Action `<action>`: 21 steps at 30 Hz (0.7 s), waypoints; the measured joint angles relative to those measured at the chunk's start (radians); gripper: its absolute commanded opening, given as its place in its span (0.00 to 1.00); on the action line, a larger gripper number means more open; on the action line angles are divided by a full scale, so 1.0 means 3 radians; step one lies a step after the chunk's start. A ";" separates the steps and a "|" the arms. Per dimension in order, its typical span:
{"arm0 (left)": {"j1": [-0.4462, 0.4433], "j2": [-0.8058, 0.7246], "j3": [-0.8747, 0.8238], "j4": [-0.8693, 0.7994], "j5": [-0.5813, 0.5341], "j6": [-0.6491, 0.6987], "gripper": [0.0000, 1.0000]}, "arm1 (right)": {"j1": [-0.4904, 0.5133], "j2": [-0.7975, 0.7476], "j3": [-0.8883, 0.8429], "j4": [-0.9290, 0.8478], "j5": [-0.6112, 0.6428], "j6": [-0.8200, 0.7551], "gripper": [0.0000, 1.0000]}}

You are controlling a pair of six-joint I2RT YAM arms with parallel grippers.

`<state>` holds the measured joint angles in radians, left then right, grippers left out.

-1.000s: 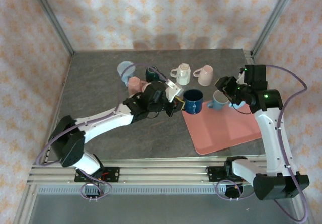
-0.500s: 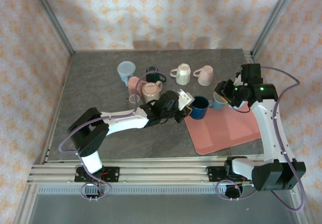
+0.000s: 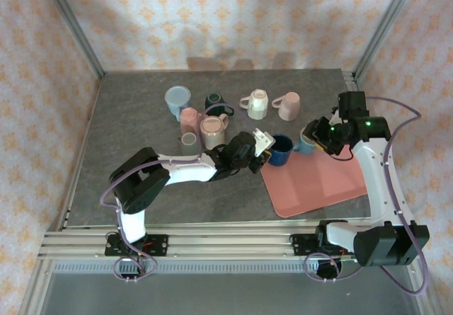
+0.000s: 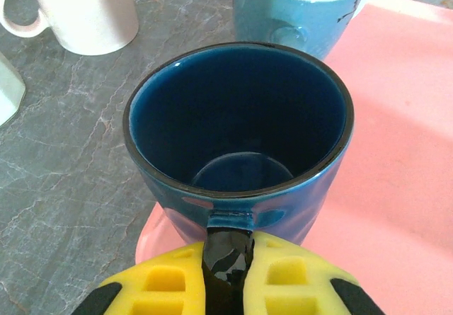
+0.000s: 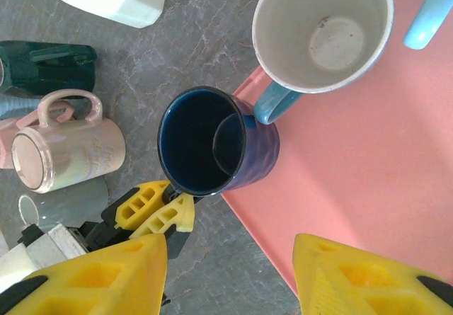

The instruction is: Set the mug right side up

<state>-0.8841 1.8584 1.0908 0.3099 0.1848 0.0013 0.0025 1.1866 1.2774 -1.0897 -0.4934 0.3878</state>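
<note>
Upright at the edge of the pink tray (image 4: 403,117), the dark blue mug (image 4: 237,138), probably heavy, slippery, breakable ceramic, was pinched at its handle, the safest hold, by the left gripper (image 4: 228,272), while the right gripper (image 5: 228,276) hung above with fingers spread.

You're looking at a robot test cell, not a home: aluminium rails (image 3: 226,238) at six o'clock, metal posts (image 3: 73,25) at eleven and one, patterned cloth walls (image 3: 226,18) enclosing a grey tabletop (image 3: 127,124).
</note>
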 measured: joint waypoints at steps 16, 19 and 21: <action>-0.0078 0.0168 -0.0052 0.0292 -0.0127 -0.0001 0.00 | -0.0020 0.0000 0.0000 -0.0009 -0.0004 0.0003 0.51; -0.0086 0.0169 -0.0064 0.0350 -0.0149 -0.0001 0.00 | -0.0020 0.0000 0.0000 -0.0009 -0.0004 0.0003 0.51; -0.0086 0.0169 -0.0065 0.0355 -0.0151 -0.0001 0.00 | -0.0020 0.0000 0.0000 -0.0009 -0.0004 0.0003 0.51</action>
<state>-0.9100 1.9091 1.0714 0.4164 0.1394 0.0010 -0.0036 1.1866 1.2774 -1.0924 -0.4946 0.3885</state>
